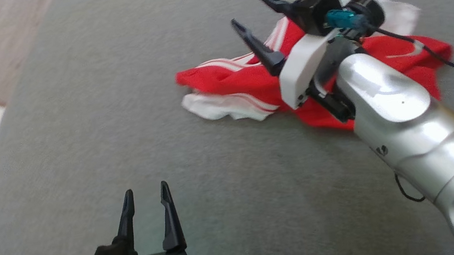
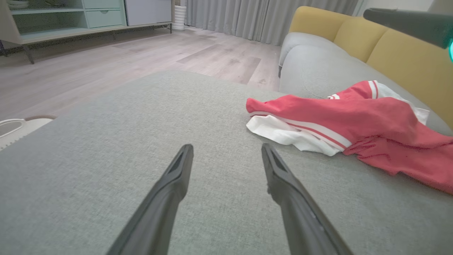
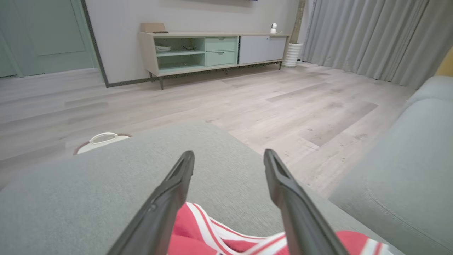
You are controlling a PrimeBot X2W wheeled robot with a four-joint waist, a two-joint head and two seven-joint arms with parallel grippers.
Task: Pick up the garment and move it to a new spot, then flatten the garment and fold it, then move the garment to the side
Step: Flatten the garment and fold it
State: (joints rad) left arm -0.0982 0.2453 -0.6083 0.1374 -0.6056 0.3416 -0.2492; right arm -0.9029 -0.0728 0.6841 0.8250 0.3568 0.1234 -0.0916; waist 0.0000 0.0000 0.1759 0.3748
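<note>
garment (image 1: 242, 80) on cushion (image 1: 113, 119) | right end effector (image 1: 248, 8) over garment | left end effector (image 1: 146, 188) apart

The garment (image 1: 237, 80) was bright red, with white stripes and plain white panels. The cushion (image 1: 113, 119) was grey with a fine weave, and the sofa back (image 2: 400, 53) was mustard yellow. The left claw (image 1: 146, 188) and right claw (image 1: 250, 9) had black fingers and white housings. The forearm (image 1: 391, 103) was silver. The floor (image 3: 212, 95) was pale wood-grain, the cabinet (image 3: 219, 49) mint green, the curtains (image 3: 354, 35) grey.

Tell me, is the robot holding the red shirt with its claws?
No, nothing is held. The right gripper hovers open over the garment, and the left gripper is open too.
</note>
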